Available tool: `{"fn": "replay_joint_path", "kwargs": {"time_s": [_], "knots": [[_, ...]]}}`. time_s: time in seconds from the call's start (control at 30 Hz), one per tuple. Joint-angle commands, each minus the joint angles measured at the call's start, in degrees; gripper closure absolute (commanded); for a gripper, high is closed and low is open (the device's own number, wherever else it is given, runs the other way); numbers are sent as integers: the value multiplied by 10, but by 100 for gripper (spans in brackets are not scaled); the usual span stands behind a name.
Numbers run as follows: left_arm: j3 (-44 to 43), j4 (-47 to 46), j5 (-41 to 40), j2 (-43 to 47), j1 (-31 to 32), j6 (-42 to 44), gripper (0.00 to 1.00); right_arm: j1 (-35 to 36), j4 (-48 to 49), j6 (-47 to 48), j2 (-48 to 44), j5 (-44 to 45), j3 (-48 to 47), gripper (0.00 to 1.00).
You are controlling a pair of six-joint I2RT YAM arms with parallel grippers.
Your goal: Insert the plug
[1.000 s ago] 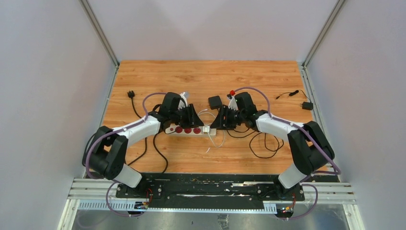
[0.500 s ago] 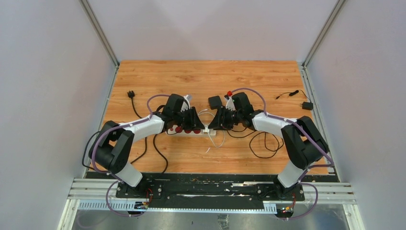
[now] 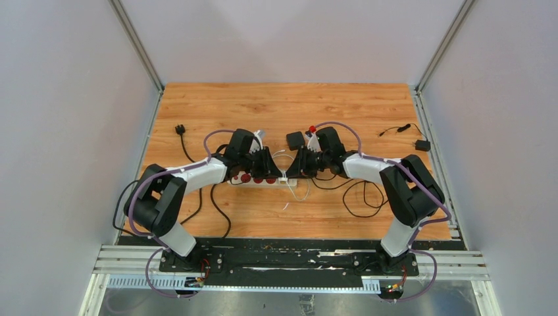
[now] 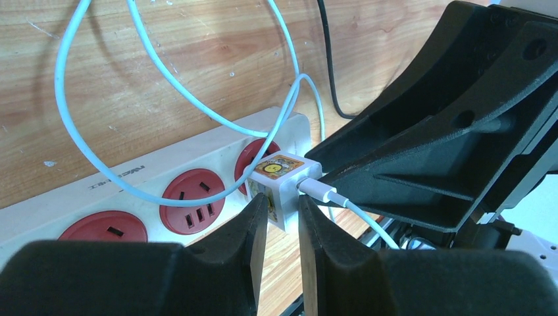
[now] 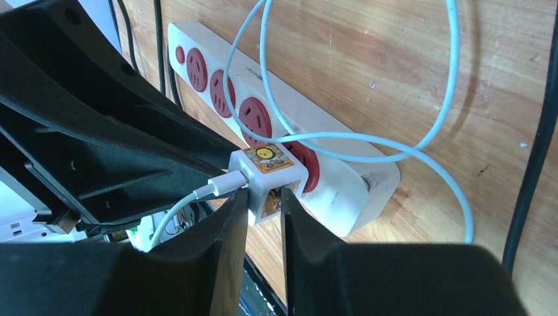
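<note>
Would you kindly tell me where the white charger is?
Seen from above, the white charger sits mid-table at the power strip's right end, between the left gripper and right gripper.

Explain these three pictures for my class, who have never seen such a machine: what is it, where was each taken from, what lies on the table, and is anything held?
The machine is two robot arms bolted at the near edge of a wooden table, each ending in a two-finger gripper. The wide picture comes from a fixed camera above and behind them; the two close-ups come from cameras on the wrists, each showing its own fingers. On the table lie a white power strip with red sockets, loose black cables and a black adapter. The left gripper and the right gripper meet at a small white charger plug, trailing a pale cable, at the strip's end socket. Their fingers flank it closely; whether they pinch it cannot be told.
</note>
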State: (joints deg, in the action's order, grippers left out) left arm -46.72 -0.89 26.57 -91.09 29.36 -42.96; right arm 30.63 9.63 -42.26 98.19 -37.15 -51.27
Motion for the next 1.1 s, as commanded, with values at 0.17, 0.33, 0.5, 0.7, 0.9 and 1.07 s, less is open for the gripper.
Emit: {"fn": "replay_joint_path", "kwargs": {"time_s": [0.17, 0.33, 0.5, 0.7, 0.9, 1.07], "knots": [[20, 60, -9, -30, 14, 28, 77, 28, -26, 8, 20, 6, 42, 80], [38, 59, -9, -47, 16, 33, 80, 34, -30, 18, 37, 10, 70, 87], [33, 67, -21, -61, 21, 35, 83, 35, -86, 60, 51, 27, 61, 89], [28, 126, -84, -65, 28, 60, 85, 40, -127, 87, 97, 39, 49, 97], [33, 141, -124, -99, 32, 61, 87, 40, -162, 104, 109, 75, 42, 98], [28, 147, -137, -115, 40, 67, 88, 41, -194, 122, 105, 119, 37, 98]]}}
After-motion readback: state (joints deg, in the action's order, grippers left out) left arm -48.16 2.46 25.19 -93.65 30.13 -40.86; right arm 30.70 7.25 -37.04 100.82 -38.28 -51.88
